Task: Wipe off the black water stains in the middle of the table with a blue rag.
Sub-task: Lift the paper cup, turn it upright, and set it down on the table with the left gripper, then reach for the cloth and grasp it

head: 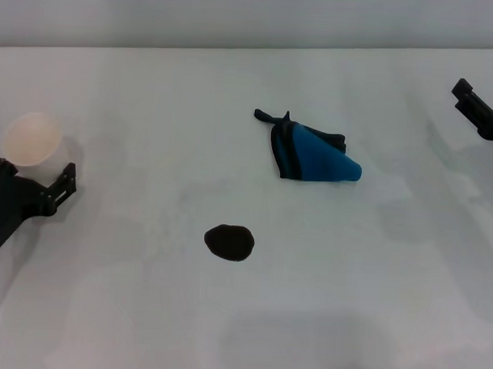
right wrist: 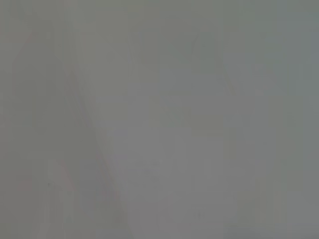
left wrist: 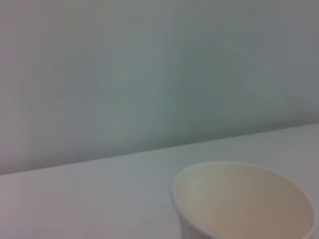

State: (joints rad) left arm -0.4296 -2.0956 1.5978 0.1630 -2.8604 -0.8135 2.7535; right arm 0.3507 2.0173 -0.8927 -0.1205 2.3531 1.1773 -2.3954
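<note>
The black water stain (head: 229,242) is a small oval blotch on the white table (head: 152,100), a little left of the middle. The blue rag (head: 316,157), with black edging, lies crumpled beyond it and to its right. My right gripper (head: 483,91) hovers open and empty at the far right edge, well to the right of the rag. My left gripper (head: 34,175) is closed around a paper cup at the left edge, far from the stain. The right wrist view shows only a plain grey surface.
A white paper cup (head: 32,140) stands upright between my left gripper's fingers; the left wrist view shows its open rim (left wrist: 244,199). The table's far edge meets a pale wall (head: 252,19).
</note>
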